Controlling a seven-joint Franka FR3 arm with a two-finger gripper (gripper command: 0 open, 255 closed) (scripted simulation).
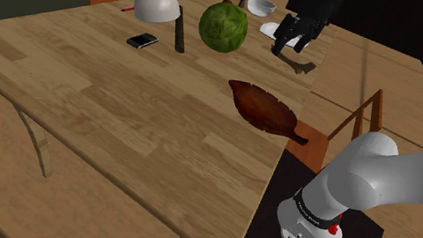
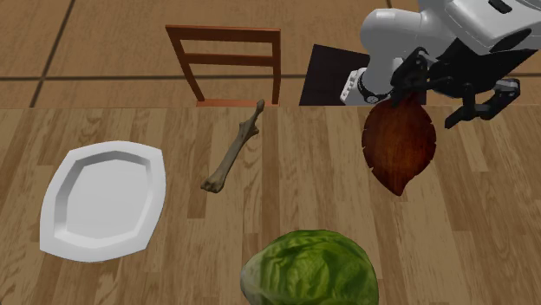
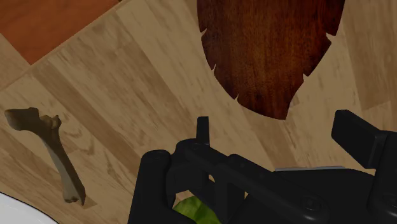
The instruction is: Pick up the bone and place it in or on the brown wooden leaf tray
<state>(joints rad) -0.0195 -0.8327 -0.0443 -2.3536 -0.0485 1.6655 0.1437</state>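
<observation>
A tan bone (image 2: 234, 147) lies flat on the wooden table (image 2: 130, 130) between a white plate (image 2: 102, 201) and the dark brown leaf tray (image 2: 399, 143). In the shoulder view the bone (image 1: 298, 64) lies near the table's far right edge, and the leaf tray (image 1: 263, 108) is nearer the stand. My gripper (image 1: 291, 44) hangs to one side of the bone, open and holding nothing. In the wrist view the gripper (image 3: 280, 133) has its fingers well apart; the leaf tray (image 3: 270, 54) shows beyond them and the bone (image 3: 54, 153) lies off to one side.
A large green cabbage (image 1: 223, 26) stands by the bone, with a dark upright object (image 1: 181, 30), a black phone (image 1: 142, 40) and a white kettle (image 1: 157, 4) further left. A white bowl (image 1: 261, 6) sits behind. A wooden chair (image 1: 352, 121) stands at the table's right edge.
</observation>
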